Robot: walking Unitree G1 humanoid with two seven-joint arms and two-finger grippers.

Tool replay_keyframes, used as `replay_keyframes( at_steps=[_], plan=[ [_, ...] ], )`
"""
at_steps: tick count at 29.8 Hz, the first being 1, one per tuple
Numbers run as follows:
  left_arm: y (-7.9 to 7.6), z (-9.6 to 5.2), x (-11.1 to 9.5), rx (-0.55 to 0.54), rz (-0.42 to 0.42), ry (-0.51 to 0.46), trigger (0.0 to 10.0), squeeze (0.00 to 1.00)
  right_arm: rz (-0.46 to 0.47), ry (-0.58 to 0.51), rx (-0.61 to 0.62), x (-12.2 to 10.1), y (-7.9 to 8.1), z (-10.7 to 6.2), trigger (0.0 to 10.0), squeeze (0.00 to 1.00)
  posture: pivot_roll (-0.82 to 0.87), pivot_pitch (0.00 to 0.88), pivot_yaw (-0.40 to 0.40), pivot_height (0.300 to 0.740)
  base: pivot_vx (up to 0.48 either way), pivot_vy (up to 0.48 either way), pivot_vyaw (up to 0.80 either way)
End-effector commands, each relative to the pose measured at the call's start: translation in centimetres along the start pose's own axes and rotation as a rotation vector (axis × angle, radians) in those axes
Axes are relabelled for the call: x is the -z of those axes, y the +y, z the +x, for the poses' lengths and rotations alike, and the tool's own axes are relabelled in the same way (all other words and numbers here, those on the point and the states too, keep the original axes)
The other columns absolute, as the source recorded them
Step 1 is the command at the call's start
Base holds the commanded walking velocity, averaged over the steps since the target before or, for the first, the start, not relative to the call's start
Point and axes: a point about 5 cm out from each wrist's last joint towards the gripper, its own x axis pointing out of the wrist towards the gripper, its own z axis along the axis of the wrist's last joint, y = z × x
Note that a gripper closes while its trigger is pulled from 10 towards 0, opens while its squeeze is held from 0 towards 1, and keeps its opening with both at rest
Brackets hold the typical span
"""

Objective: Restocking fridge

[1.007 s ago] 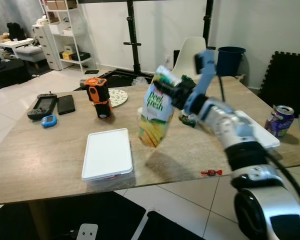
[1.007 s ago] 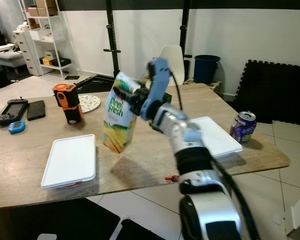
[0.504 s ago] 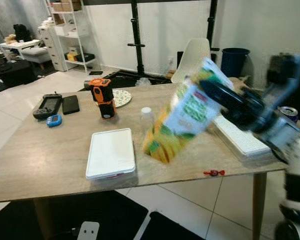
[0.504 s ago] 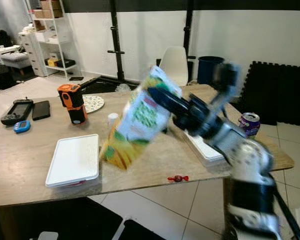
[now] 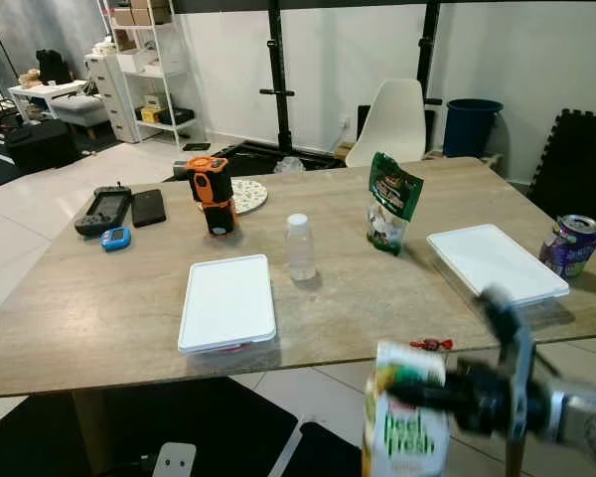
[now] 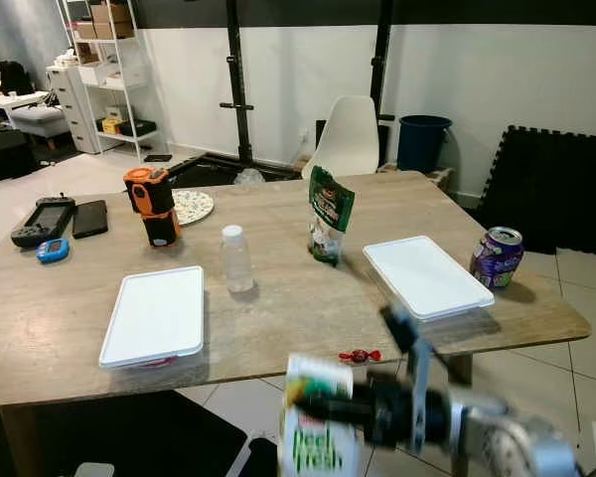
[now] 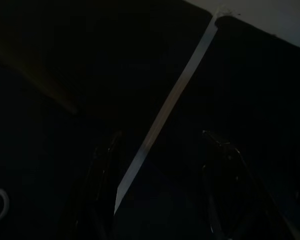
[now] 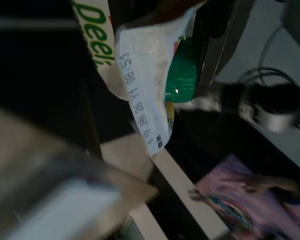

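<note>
From my head cameras, my right gripper [image 5: 417, 396] is clamped on the Deel Fresh juice carton [image 5: 405, 422], fingers closed across its top, and the carton hangs upright below the near edge of the wooden table [image 5: 99, 298]. A second ago I held that carton tilted above the tabletop; half a second ago it was swinging outward; now it is off the table and low in front of me. I judge the pickup finished and the carry to the fridge under way.

Beyond my jaws, well apart, the table bears a small clear bottle [image 5: 300, 247], a green snack pouch [image 5: 390, 202], two white-lidded containers [image 5: 227, 302], a purple soda can [image 5: 568, 245] and an orange-and-black gadget [image 5: 213, 194]. A red wrapped candy [image 5: 430, 345] lies at the table edge nearest my gripper.

My right wrist view looks straight onto the carton's folded top: its green screw cap [image 8: 180, 75] sits between my fingers.

My left wrist view is nearly black. The left gripper [image 7: 162, 185] hangs idle, its two fingers apart with nothing between them.
</note>
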Motion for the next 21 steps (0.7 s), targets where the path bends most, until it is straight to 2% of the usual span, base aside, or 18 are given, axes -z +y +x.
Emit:
replay_keyframes(
  at_steps=[1,2,4,5,6,7,8,9,10,11,13,15,17,18,20,21],
  plan=[
    [0.1,-0.2,0.9,0.000,0.010,0.029,10.0,0.00,0.025,0.050,0.087,2.3,-1.1,-0.4,10.0,0.00,-0.12,0.104,0.044,0.740,0.000,0.000,0.00],
    [0.1,-0.2,0.9,0.000,0.010,0.029,10.0,0.00,0.025,0.050,0.087,2.3,-1.1,-0.4,10.0,0.00,-0.12,0.104,0.044,0.740,0.000,0.000,0.00],
    [0.2,-0.3,1.0,-0.013,0.005,0.033,10.0,0.00,0.048,0.070,0.270,5.4,-3.2,-0.9,10.0,0.00,-0.11,0.099,0.036,0.740,0.000,0.000,0.00],
    [0.3,-0.3,1.1,-0.023,-0.008,0.036,10.0,0.00,0.054,0.075,0.392,6.9,-4.5,-1.3,10.0,0.00,-0.12,0.100,0.045,0.740,0.000,0.000,0.00],
    [0.3,-0.3,1.1,-0.018,-0.008,0.036,10.0,0.00,0.044,0.081,0.593,8.4,-6.2,-2.0,10.0,0.00,-0.12,0.100,0.046,0.740,0.000,0.000,0.00],
    [0.3,-0.3,1.1,-0.018,-0.008,0.036,10.0,0.00,0.044,0.081,0.593,8.4,-6.2,-2.0,10.0,0.00,-0.12,0.100,0.046,0.740,0.000,0.000,0.00],
    [0.2,-0.3,1.1,-0.012,-0.007,0.035,10.0,0.00,0.037,0.089,0.721,9.4,-7.1,-2.5,10.0,0.00,-0.12,0.100,0.046,0.740,0.000,0.000,0.00],
    [0.2,-0.3,1.1,-0.012,-0.007,0.035,10.0,0.00,0.037,0.089,0.721,9.4,-7.1,-2.5,10.0,0.00,-0.12,0.100,0.046,0.740,0.000,0.000,0.00],
    [0.2,-0.3,1.1,-0.012,-0.006,0.034,10.0,0.00,0.061,0.071,0.863,10.4,-7.9,-3.2,10.0,0.00,-0.12,0.098,0.043,0.740,0.000,0.000,0.00],
    [0.2,-0.3,1.1,-0.012,-0.006,0.034,10.0,0.00,0.061,0.071,0.863,10.4,-7.9,-3.2,10.0,0.00,-0.12,0.098,0.043,0.740,0.000,0.000,0.00],
    [0.3,-0.3,1.0,-0.026,-0.021,0.035,10.0,0.00,0.124,0.049,1.090,12.7,-8.5,-4.5,10.0,0.00,-0.11,0.097,0.043,0.740,0.000,0.000,0.00],
    [0.3,-0.3,1.0,-0.026,-0.021,0.035,10.0,0.00,0.124,0.049,1.090,12.7,-8.5,-4.5,10.0,0.00,-0.11,0.097,0.043,0.740,0.000,0.000,0.00],
    [0.2,-0.2,0.9,-0.013,-0.008,0.035,10.0,0.00,0.136,0.086,1.224,14.7,-8.3,-4.9,10.0,0.00,-0.11,0.097,0.043,0.740,0.000,0.000,0.00],
    [0.2,-0.2,0.9,-0.013,-0.008,0.035,10.0,0.00,0.136,0.086,1.224,14.7,-8.3,-4.9,10.0,0.00,-0.11,0.097,0.043,0.740,0.000,0.000,0.00],
    [0.3,-0.2,0.8,-0.028,-0.013,0.030,10.0,0.00,0.157,0.111,1.340,16.5,-8.0,-5.1,10.0,0.00,-0.10,0.096,0.036,0.740,0.000,0.000,0.00],
    [0.3,-0.2,0.8,-0.028,-0.013,0.030,10.0,0.00,0.157,0.111,1.340,16.5,-8.0,-5.1,10.0,0.00,-0.10,0.096,0.036,0.740,0.000,0.000,0.00]
  ],
)
